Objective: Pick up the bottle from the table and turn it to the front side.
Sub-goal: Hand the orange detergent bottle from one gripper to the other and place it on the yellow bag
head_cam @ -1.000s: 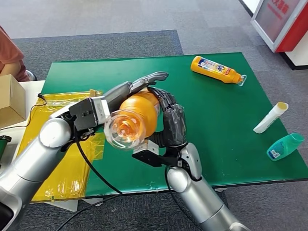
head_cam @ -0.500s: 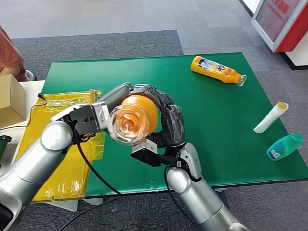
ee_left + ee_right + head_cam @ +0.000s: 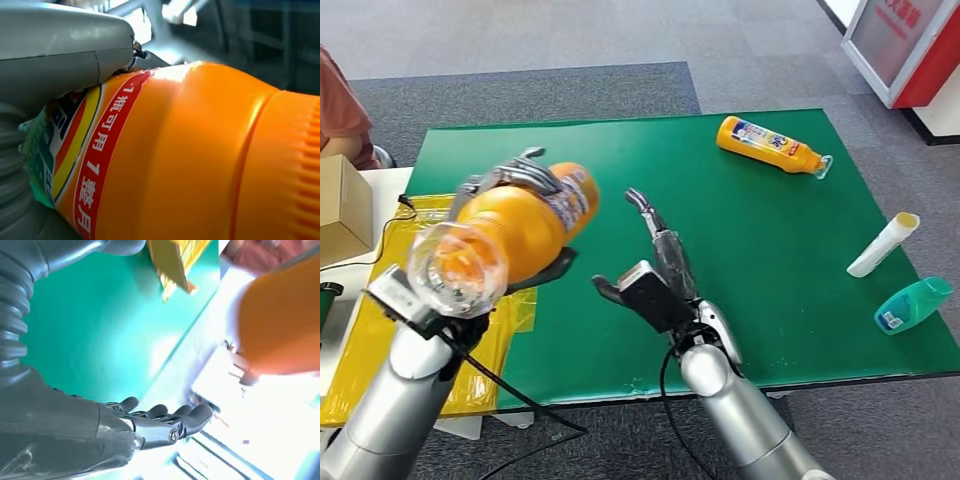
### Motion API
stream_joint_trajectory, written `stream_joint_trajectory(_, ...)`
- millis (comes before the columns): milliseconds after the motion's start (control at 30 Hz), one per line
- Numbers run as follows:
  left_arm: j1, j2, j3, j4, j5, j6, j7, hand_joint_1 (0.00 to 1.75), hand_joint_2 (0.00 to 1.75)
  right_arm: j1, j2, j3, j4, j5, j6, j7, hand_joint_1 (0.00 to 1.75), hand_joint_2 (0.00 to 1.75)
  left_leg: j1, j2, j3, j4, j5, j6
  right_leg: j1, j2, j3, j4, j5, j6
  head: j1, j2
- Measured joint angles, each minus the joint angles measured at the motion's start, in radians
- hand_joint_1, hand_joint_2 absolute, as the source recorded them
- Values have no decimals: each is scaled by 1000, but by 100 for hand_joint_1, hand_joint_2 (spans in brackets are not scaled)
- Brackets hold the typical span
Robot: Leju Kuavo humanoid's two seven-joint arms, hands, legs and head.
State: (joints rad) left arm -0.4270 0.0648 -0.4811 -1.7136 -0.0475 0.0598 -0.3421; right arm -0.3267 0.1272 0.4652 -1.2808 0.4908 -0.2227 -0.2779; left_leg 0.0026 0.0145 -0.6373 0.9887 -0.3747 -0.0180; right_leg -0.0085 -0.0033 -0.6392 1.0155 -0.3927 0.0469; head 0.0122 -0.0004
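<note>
Gripping a fat orange plastic bottle (image 3: 520, 225) with a printed label in the left hand (image 3: 505, 175), well clear of the green-topped table (image 3: 773, 250) and hanging over its left edge, above a crinkled yellow plastic sheet (image 3: 475, 350). Wrapping the fingers (image 3: 518, 168) over the upper side of the body and pressing the thumb in from below, clamping firmly on the labelled part. Lying close to level, pointing the clear end toward the head camera and the labelled end away over the table, slanting toward the robot's right.

Holding the right hand (image 3: 652, 285) empty, spreading its fingers apart, palm turning toward the bottle. Standing just beside the bottle's far end, on the robot's right of it, not touching. Drawing away now, having just handed the bottle over to the left hand. Judging the turn to be a swing of that long axis to a new direction, with the label facing partly upward at present.

Leaving nothing between the two hands. Lying well apart on the table: a second orange bottle (image 3: 770, 145) with a clear cap at the far right, a white tube (image 3: 882, 245) and a teal plastic bottle (image 3: 912, 303) near the right edge. Sitting off the table to the left: a brown cardboard box (image 3: 343, 205), and beyond it a person's reddish sleeve (image 3: 339, 100).
</note>
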Motion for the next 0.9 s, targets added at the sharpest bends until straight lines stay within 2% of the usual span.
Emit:
stream_joint_trajectory(133, 110, -10, 79, -95, -270, 260, -75, 175, 175, 23, -3, -43, -29, -128, 53, -8, 0, 175, 0, 0, 0, 0, 0, 0, 0, 0, 0, 0, 0, 0, 0, 0)
stream_joint_trajectory(267, 200, -12, 140, -148, -560, 500, -98, 175, 175, 37, -12, -74, -87, -194, 59, -14, 0, 175, 0, 0, 0, 0, 0, 0, 0, 0, 0, 0, -1, 0, 0, 0)
stream_joint_trajectory(333, 237, -23, 173, -160, -766, 591, -109, 175, 175, 39, -17, -85, -118, -217, 55, -23, 0, 175, 0, 0, 0, 0, -1, 0, 0, 0, 0, 0, -1, 0, 0, 0)
stream_joint_trajectory(400, 269, -44, 220, -167, -994, 628, -107, 175, 175, 41, -23, -92, -150, -236, 43, -32, 0, 175, 0, 0, 0, 0, -1, 0, 0, 0, 0, 0, -1, 0, 0, 0)
stream_joint_trajectory(433, 283, -51, 244, -166, -1112, 629, -82, 175, 175, 43, -27, -96, -167, -245, 34, -36, 0, 175, 0, 0, 0, 0, -1, 0, 0, 0, 0, 0, -1, 0, 0, 0)
stream_joint_trajectory(500, 298, -36, 270, -144, -1298, 606, 30, 175, 175, 50, -37, -106, -207, -257, 18, -41, 0, 175, 0, 0, 0, 0, -1, 0, 0, 0, 0, 0, 0, 0, 0, 0)
stream_joint_trajectory(567, 297, 9, 265, -96, -1362, 532, 171, 175, 175, 59, -47, -120, -249, -261, 13, -41, 0, 175, 0, 0, 0, 0, 0, 0, 0, 0, -1, 0, 0, -1, 0, 0)
stream_joint_trajectory(633, 288, 61, 256, -35, -1366, 415, 270, 175, 175, 69, -53, -138, -292, -258, 15, -40, 0, 175, 0, 0, 0, 0, 0, -1, 0, 0, -2, 0, 1, -2, 0, 0)
stream_joint_trajectory(733, 274, 122, 244, 56, -1339, 273, 321, 175, 175, 82, -56, -167, -350, -250, 24, -39, 0, 175, 1, 0, 0, 0, 1, -3, 1, 1, -3, 0, 1, -3, 0, 0)
stream_joint_trajectory(900, 236, 172, 231, 202, -1289, 156, 335, 175, 175, 89, -57, -203, -408, -240, 41, -38, 0, 175, 1, 1, 0, 0, 1, -3, 1, 1, -3, 0, 1, -3, 0, 0)
